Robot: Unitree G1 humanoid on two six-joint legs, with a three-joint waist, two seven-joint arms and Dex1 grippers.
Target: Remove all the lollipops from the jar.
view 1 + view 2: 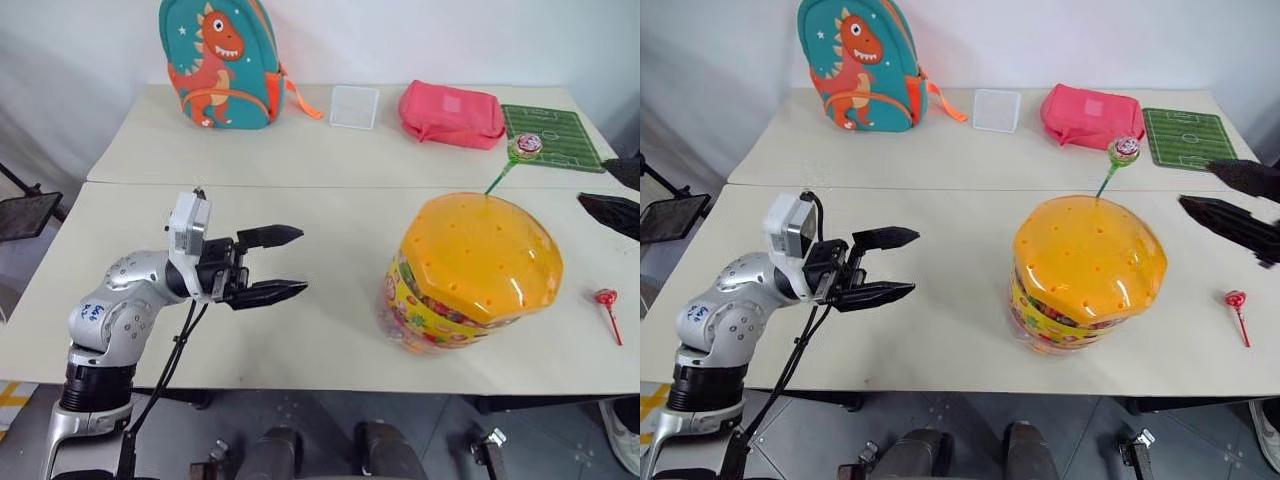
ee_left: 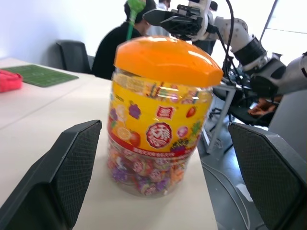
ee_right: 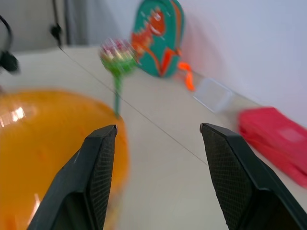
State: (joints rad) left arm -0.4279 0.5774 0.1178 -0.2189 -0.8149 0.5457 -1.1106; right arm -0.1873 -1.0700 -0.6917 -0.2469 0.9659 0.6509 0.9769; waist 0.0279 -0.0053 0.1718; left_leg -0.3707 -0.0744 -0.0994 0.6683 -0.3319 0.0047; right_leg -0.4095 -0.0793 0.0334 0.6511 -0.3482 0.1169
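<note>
**Green lollipop stands in the jar lid, a red one lies on the counter**

The pale counter (image 1: 300,330) carries everything, a second one butted against its far edge. On that far counter, largest first: a teal backpack (image 1: 222,62) printed with an orange dinosaur, a pink pouch (image 1: 452,113), a green mat (image 1: 552,135) marked out as a football pitch, and a clear square lid or box (image 1: 354,106).

The jar (image 1: 465,275) stands on the near counter, towards the robot's right. Its domed orange lid is dotted with small holes; the yellow label shows fruit pictures and a round red emblem whose writing cannot be read. Wrapped sweets fill the bottom.

The left pincer (image 1: 285,264) hovers well apart from the jar, pointing at it, fingers spread wide and empty. The right pincer (image 1: 1232,200) hangs just beyond the jar's right side, fingers parted with nothing between them.

A green lollipop (image 1: 524,146) rises on its green stick from the lid's far edge, tilted towards the right pincer. A red lollipop (image 1: 606,298) lies flat on the counter right of the jar.

In the left wrist view a seated person (image 2: 112,45) and dark chairs show behind the jar.
</note>
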